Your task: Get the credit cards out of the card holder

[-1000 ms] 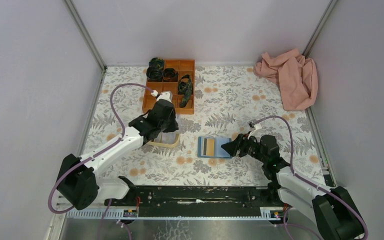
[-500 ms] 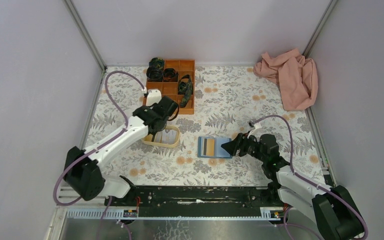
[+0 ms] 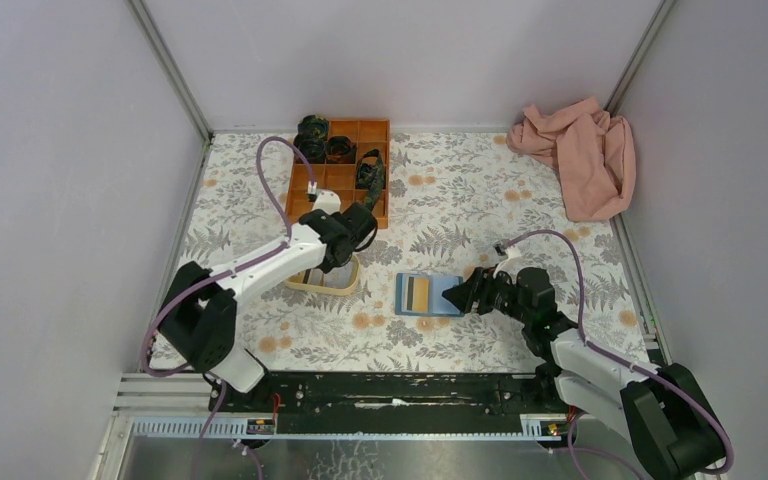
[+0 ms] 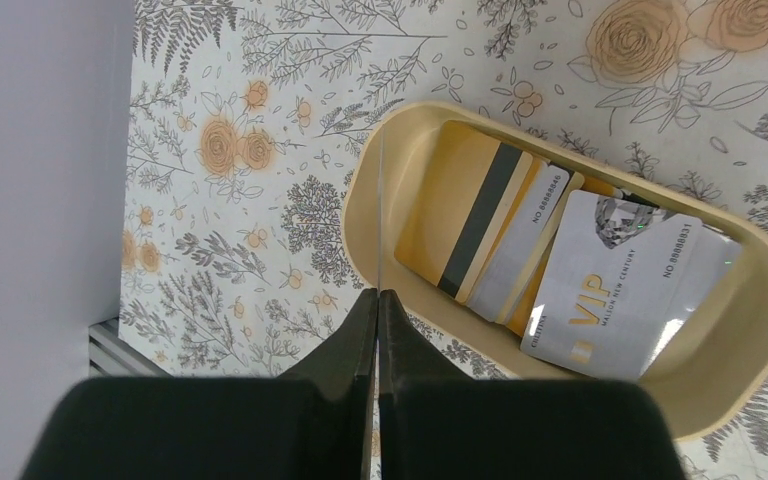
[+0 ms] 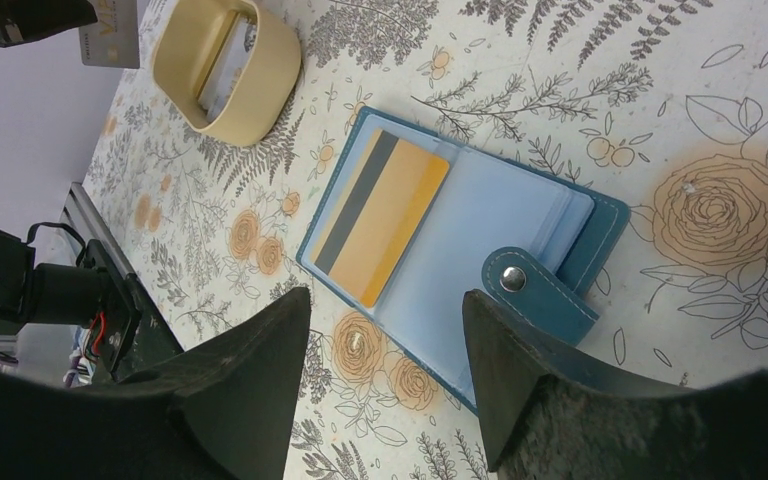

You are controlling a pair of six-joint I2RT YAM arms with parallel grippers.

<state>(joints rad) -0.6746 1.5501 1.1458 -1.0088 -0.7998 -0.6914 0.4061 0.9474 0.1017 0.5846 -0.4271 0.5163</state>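
Observation:
The light-blue card holder [image 3: 428,294] lies open on the table, with a tan card with a dark stripe [image 5: 380,215] in its left pocket. My right gripper [image 5: 385,300] is open and low over the holder's [image 5: 480,250] near edge, by the snap strap. My left gripper [image 4: 378,292] is shut on a thin card seen edge-on [image 4: 380,200], held above the left rim of the yellow oval tray [image 4: 760,340]. The right wrist view shows that card as a grey VIP card [image 5: 110,35]. Inside the tray lie a gold striped card [image 4: 460,215], a grey card [image 4: 525,240] and a white VIP card [image 4: 610,280].
An orange compartment box [image 3: 340,170] with dark rolled items stands behind the tray [image 3: 325,278]. A pink cloth [image 3: 580,155] lies at the back right corner. Walls close in the table on the left, right and back.
My left arm has swung, its elbow moving right, and its gripper has shifted left, toward the tray's left rim. The right arm and the card holder have barely moved.

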